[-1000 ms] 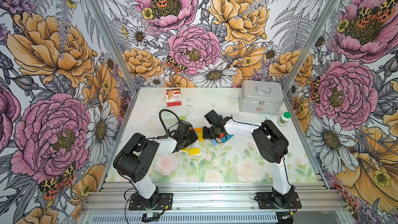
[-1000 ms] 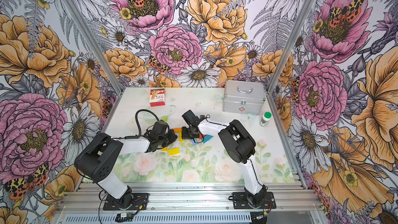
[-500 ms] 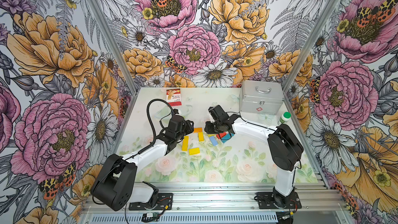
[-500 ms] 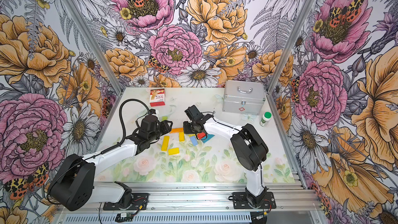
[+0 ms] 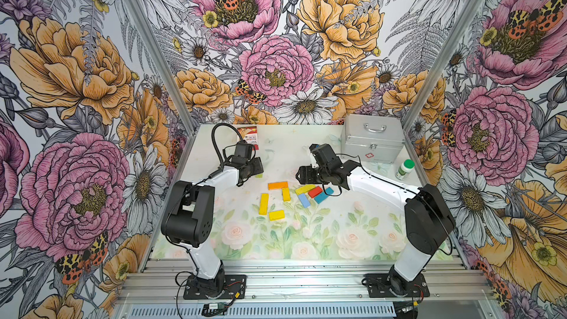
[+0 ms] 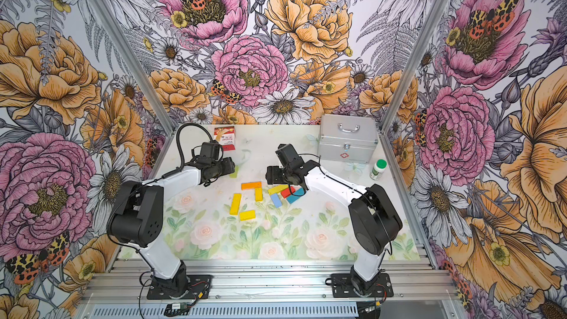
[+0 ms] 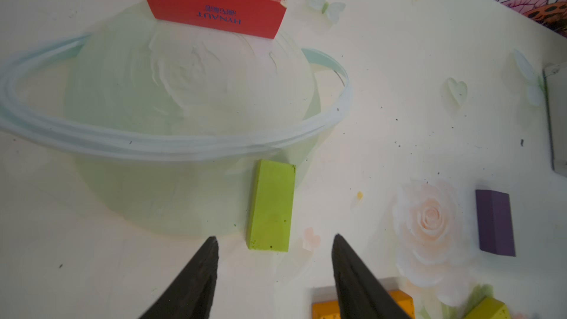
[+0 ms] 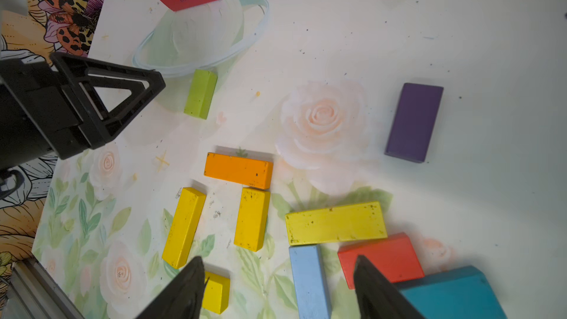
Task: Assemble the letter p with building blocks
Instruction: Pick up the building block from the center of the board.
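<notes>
Parted left fingers holding nothing, lime-green block on the desk just beyond their tips, right fingers spread wide, empty, above the light-blue block and red block, scuffed orange block at the red block's 9 o'clock in a top view.

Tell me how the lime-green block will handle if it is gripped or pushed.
The green block probably stays rigid: its edges are straight and sharp. Lying flat on the table, it should slide when pushed, not roll or tip. Its smooth painted faces may be a little slippery in a grip.
</notes>
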`<state>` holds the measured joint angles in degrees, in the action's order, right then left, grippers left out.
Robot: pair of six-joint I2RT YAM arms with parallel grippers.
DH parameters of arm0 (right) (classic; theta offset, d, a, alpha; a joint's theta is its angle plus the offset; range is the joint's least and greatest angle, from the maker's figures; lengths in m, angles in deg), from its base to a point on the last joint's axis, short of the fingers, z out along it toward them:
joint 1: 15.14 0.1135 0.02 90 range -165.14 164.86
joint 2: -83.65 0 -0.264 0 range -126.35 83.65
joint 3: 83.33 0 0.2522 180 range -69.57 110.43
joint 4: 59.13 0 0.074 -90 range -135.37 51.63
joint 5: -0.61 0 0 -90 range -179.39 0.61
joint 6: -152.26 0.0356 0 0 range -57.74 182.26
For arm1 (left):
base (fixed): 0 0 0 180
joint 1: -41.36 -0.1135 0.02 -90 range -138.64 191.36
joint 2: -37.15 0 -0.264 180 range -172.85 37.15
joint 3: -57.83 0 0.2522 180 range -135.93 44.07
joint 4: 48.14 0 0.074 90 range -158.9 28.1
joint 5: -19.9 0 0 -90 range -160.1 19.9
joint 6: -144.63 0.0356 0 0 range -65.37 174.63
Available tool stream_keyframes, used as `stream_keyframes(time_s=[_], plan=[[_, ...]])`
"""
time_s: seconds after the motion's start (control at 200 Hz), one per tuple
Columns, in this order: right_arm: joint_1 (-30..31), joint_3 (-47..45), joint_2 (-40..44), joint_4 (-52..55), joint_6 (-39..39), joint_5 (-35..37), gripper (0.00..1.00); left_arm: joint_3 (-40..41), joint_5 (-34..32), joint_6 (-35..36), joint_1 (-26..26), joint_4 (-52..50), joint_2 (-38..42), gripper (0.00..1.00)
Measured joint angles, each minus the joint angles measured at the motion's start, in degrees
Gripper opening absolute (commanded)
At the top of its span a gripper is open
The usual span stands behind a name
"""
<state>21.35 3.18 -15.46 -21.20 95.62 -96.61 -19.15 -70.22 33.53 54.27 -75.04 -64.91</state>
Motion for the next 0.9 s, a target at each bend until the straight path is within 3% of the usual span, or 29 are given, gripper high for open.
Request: stream_keyframes(time_s=[0.595, 0.705, 0.896], plan=[[-0.7, -1.5, 1.0, 0.0, 0.2, 0.8, 0.72, -5.5, 1.4, 1.8, 1.0, -3.6, -9.1, 0.58], [-1.0, -1.5, 1.0, 0.0, 0.2, 0.8, 0.71, -5.9, 1.4, 2.0, 0.9, -4.2, -9.8, 0.47], [-1.0, -1.7, 1.0, 0.0, 0.2, 0.9, 0.7, -6.1, 1.5, 2.6, 0.8, -4.4, -10.0, 0.15]])
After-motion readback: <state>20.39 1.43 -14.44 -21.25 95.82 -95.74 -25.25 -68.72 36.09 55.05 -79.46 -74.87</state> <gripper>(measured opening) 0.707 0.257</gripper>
